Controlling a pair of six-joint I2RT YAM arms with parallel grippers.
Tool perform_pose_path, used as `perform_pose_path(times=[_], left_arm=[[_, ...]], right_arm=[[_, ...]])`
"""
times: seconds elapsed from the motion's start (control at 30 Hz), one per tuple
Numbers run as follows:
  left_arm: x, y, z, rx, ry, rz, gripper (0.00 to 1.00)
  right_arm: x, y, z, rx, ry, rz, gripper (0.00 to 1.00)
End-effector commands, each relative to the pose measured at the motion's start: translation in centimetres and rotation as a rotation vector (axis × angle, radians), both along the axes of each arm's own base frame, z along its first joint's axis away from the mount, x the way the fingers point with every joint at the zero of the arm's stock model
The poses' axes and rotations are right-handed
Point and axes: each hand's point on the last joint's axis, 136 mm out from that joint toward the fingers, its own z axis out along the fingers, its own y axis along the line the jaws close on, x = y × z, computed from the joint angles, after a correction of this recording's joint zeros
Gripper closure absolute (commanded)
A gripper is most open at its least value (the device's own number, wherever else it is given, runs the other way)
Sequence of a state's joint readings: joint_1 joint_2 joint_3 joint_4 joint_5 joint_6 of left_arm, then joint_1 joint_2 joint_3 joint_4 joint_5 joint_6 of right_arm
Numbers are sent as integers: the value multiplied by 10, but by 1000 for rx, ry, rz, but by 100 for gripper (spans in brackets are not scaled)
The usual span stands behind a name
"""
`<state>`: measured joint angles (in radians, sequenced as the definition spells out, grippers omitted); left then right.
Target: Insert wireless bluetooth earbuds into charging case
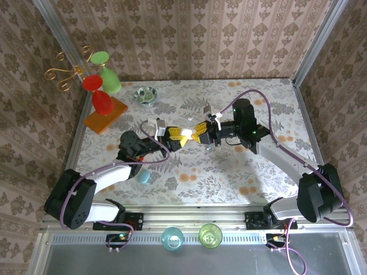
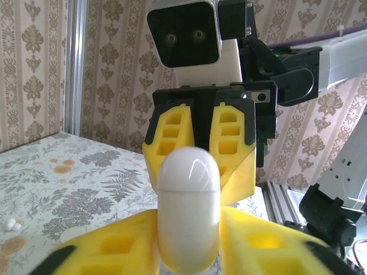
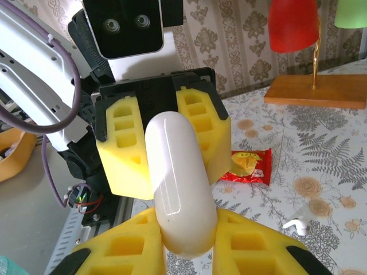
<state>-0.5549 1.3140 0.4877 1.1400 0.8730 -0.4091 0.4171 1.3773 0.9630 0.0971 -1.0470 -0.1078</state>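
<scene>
A white pill-shaped charging case (image 1: 185, 136), lid closed, hangs over the middle of the table between both grippers. My left gripper (image 2: 188, 229) is opening around its near end in the left wrist view, yellow fingers (image 2: 109, 246) at both sides. My right gripper (image 3: 186, 229) is shut on the other end, its pads tight against the case (image 3: 178, 183). The two grippers face each other, tips nearly touching. One tiny white earbud lies on the cloth just behind the grippers. Another earbud (image 3: 296, 225) lies on the table just in front of my right gripper.
A white bowl with a green pattern sits at the back. A stand with red and green cups on an orange base (image 1: 105, 114) is at the back left. A red snack packet (image 3: 246, 166) lies on the cloth. A teal object (image 1: 143, 176) rests by the left arm.
</scene>
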Motion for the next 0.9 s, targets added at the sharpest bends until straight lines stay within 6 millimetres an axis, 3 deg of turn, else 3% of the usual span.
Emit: perform_pose_path(times=[0.0, 0.27, 0.87], left_arm=[[-2, 0, 10, 6, -21, -23, 62], [-3, 0, 1, 91, -9, -13, 62], [-14, -11, 5, 114, -40, -78, 65]], right_arm=[[-2, -2, 11, -35, -53, -6, 83], [-4, -3, 9, -46, -58, 0, 84], [-8, -1, 0, -64, -12, 49, 85]])
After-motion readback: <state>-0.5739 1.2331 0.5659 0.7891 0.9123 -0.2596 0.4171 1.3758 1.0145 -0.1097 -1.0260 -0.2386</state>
